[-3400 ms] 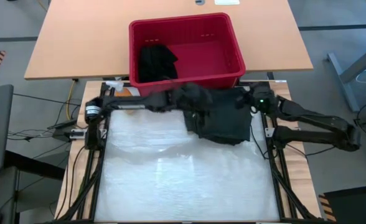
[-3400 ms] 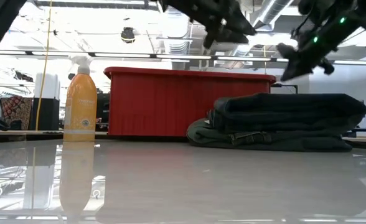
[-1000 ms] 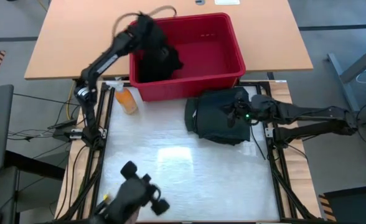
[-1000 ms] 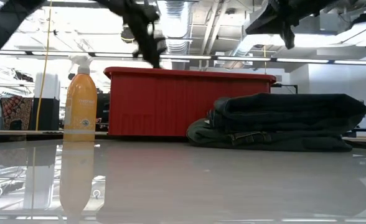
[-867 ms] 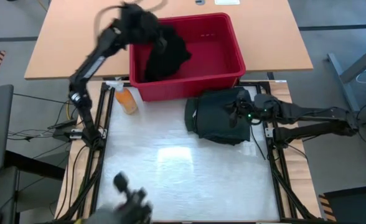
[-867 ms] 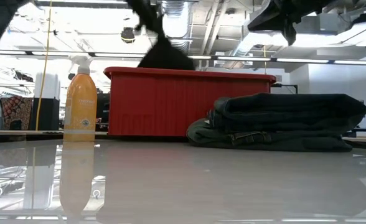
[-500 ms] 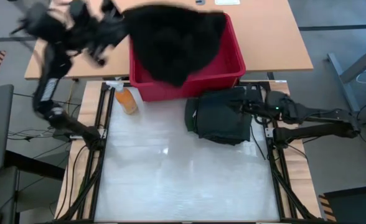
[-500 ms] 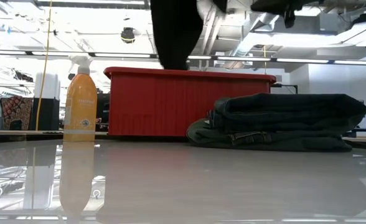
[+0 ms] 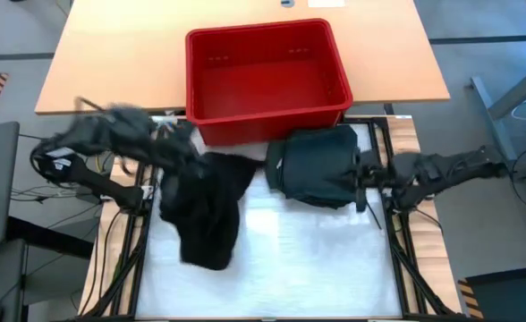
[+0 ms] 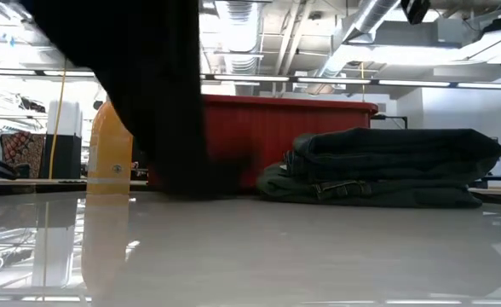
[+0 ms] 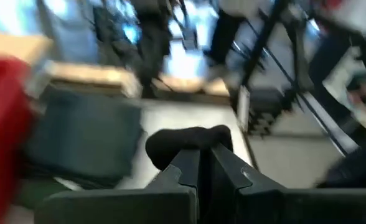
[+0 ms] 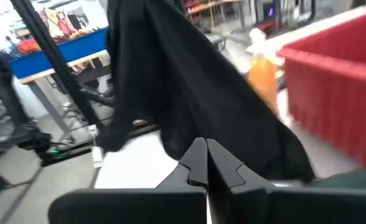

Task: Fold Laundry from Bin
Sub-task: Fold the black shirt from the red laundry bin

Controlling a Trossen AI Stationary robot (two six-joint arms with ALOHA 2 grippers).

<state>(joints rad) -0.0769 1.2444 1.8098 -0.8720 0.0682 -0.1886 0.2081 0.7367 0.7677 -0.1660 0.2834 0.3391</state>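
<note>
The red bin (image 9: 267, 72) stands empty at the table's far side. My left gripper (image 9: 169, 143) is over the table's left part, shut on a black garment (image 9: 205, 210) that hangs from it in front of the bin (image 10: 302, 128). A folded stack of dark clothes (image 9: 317, 170) lies on the table near the bin's right corner. My right gripper (image 9: 360, 174) hovers shut by the stack's right edge, high above it. Its own view shows the shut fingers (image 12: 206, 155) pointing at the hanging garment (image 12: 189, 93). My left gripper pinches a bunched bit of the black garment (image 11: 189, 140) between its two fingertips. The fingers point roughly level. The garment (image 10: 140, 85) hangs slack below them in a long drape, and its lower end (image 10: 191, 183) reaches down to about the table's surface.
An orange spray bottle (image 10: 106, 145) stands at the bin's left near corner, half hidden behind the hanging garment. The white work surface (image 9: 317, 259) lies bare in front of the stack. Black frame rails (image 9: 397, 241) run along both sides.
My left gripper has risen from the bin's far left corner and swung toward the table's near edge, tipping toward level. It has drawn the black garment up out of the bin. The garment now hangs over the table left of the stack. My right arm has moved toward the near edge.
</note>
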